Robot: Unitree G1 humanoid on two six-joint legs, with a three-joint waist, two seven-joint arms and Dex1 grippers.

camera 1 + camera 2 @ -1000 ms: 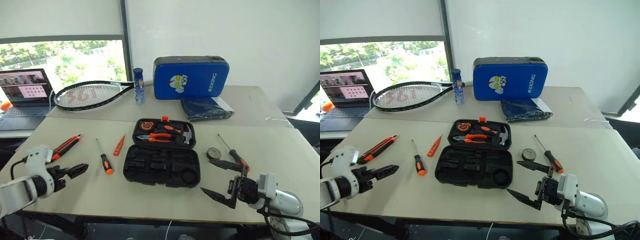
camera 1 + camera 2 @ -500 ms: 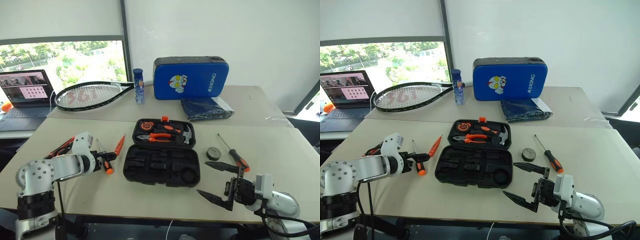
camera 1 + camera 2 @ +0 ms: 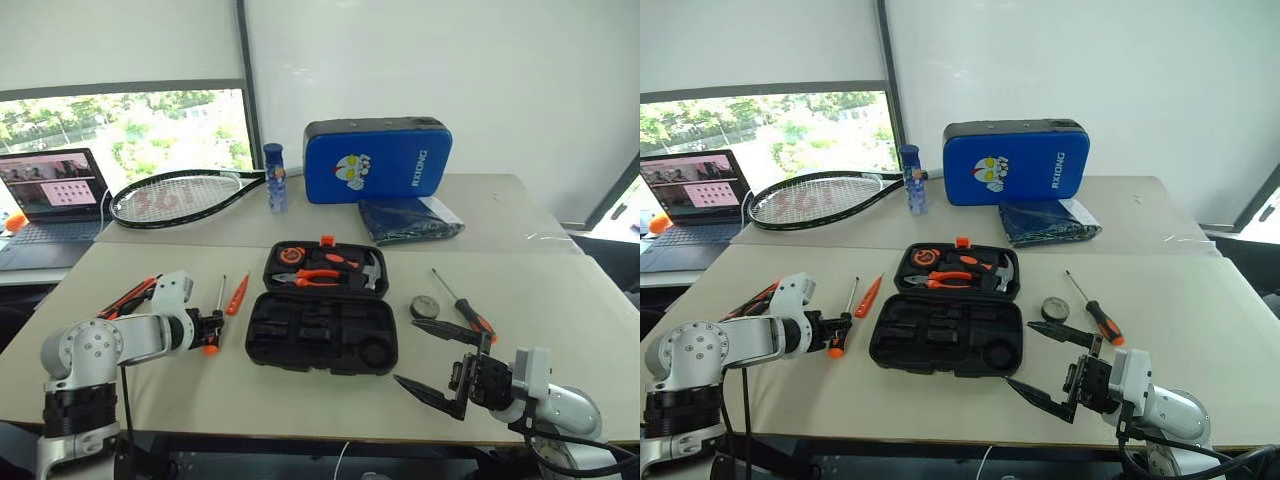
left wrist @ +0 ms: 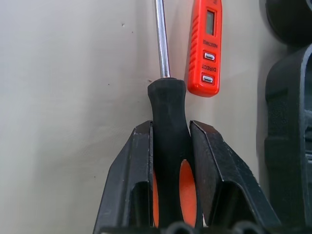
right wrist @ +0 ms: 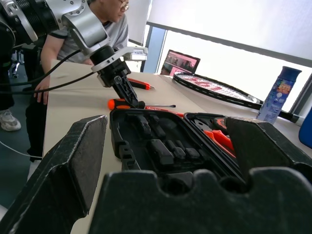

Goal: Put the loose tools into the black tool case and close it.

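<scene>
Lettering reading "DIRECT" is seen on the slim orange tool (image 4: 205, 46) just beyond the left gripper (image 4: 170, 146), whose fingers are now pinched on the screwdriver (image 4: 168, 126) handle, having been spread earlier. The right gripper (image 3: 440, 358) is held spread, near the open black tool case (image 3: 322, 330).

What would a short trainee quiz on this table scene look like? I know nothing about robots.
1. True or false: the black tool case lies open.
2. What sits between the left gripper's fingers? A) utility knife B) screwdriver C) tape roll
3. Which small loose item lies just right of the case, near the second screwdriver?

Key
1. True: both halves lie flat.
2. B: the fingers flank its orange-black handle.
3. The black tape roll.
</scene>
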